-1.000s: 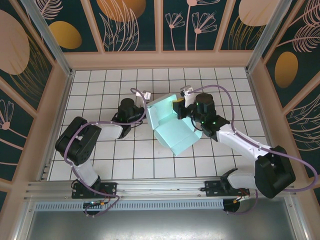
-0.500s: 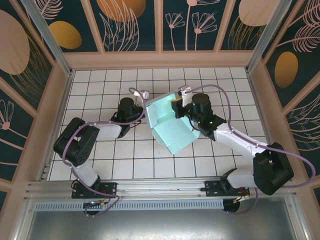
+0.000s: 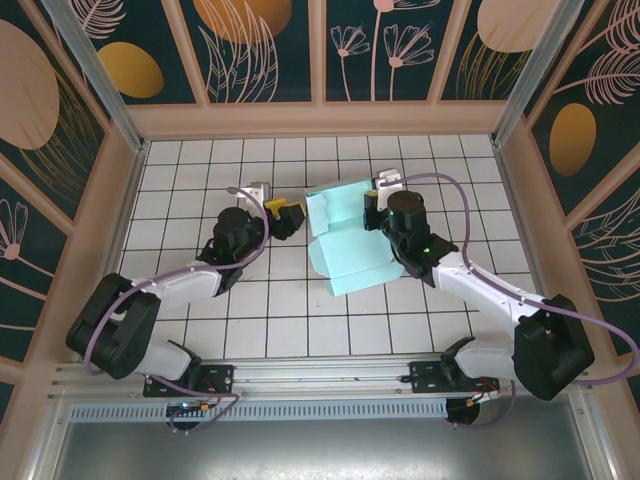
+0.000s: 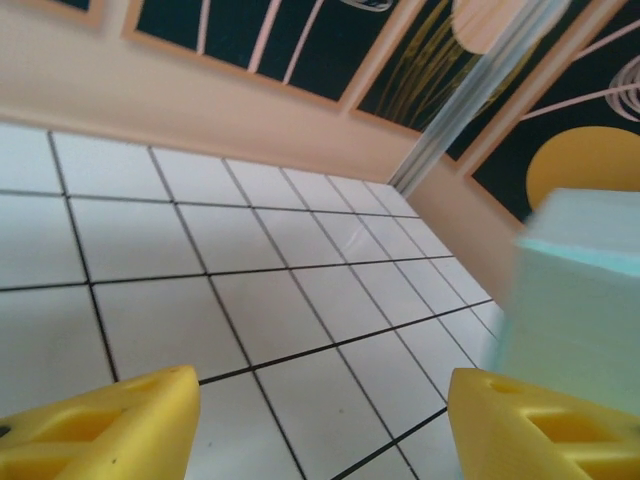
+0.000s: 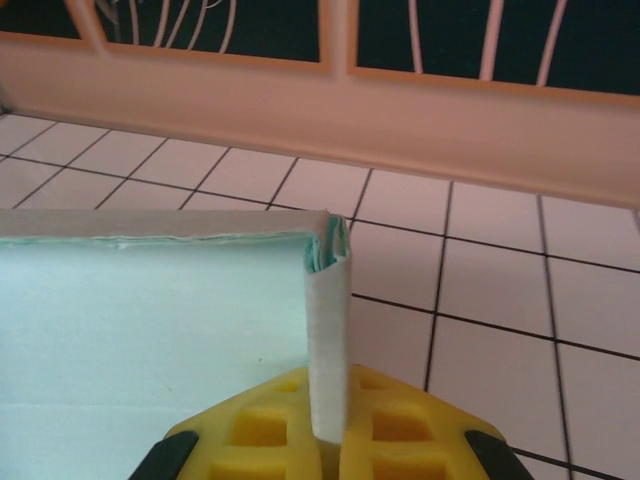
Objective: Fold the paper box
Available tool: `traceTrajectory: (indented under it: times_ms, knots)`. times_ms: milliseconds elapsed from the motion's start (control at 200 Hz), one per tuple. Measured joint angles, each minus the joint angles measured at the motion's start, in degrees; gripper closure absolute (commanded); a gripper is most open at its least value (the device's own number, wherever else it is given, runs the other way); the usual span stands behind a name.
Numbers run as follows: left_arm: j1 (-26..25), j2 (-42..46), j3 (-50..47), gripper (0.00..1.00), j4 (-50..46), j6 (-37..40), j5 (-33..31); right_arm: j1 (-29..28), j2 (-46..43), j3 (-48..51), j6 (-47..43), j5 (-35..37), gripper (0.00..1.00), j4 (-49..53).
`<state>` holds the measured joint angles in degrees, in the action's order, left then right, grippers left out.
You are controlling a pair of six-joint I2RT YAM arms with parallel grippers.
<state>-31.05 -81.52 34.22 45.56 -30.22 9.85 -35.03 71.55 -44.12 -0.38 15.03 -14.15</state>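
One grip remains: right jaws pinch a far flap of the paper box [image 3: 345, 258]; left jaws, withdrawn leftward, gape empty; folding unfinished.

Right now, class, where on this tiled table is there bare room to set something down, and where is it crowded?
Bare tiles: along the back wall, the near strip between the paper box and the front rail, and beside the right wall. Crowded: mid-table, where the open left gripper sits beside the box and the right gripper pinches its flap.
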Motion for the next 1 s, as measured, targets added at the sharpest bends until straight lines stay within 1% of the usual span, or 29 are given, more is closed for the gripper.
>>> traceTrajectory:
  times_ms: [95, 165, 235, 260, 320, 415, 465, 666, 801, 1001]
  knots:
    - [-1.60, 0.92, -0.76, 0.36, 1.14, 1.03, -0.46, -1.11, 0.28, 0.00, -1.05, 3.63, 1.00, -0.02]
    - [-1.88, 0.74, -1.18, 0.38, 1.09, 1.36, -0.66, -1.86, 0.83, 0.00, -1.64, 5.75, 1.00, 0.00]
    - [-1.92, 0.02, -1.05, 0.43, 1.05, 1.70, -0.66, -2.43, 1.49, 0.00, -2.32, 7.21, 1.00, 0.02]
    - [-1.95, -0.39, -0.92, 0.47, 1.05, 1.86, -0.44, -2.56, 1.64, 0.00, -2.36, 7.58, 1.00, 0.02]
    - [-1.99, -1.81, -0.39, 0.51, 1.14, 2.08, 0.35, -2.73, 1.97, -0.02, -2.60, 8.35, 1.00, 0.07]
    - [-2.29, -4.94, 1.25, 0.54, 1.14, 1.92, 1.84, -2.82, 2.36, -0.02, -2.84, 9.55, 1.00, 0.24]
    - [-2.29, -6.54, 2.14, 0.57, 1.22, 1.88, 2.43, -2.80, 2.58, -0.02, -3.26, 10.32, 1.00, 0.50]
    - [-2.29, -10.97, 4.90, 0.59, 1.29, 1.09, 4.17, -3.04, 3.76, -0.28, -4.26, 13.44, 1.00, 1.27]
    - [-2.29, -11.58, 5.40, 0.56, 1.31, 1.03, 4.48, -3.04, 4.33, -0.55, -3.93, 14.78, 1.00, 1.64]
    - [-2.75, -8.70, 3.19, 0.51, 1.40, 1.09, 4.44, -0.70, 4.37, -0.96, -0.61, 12.02, 1.00, 3.65]
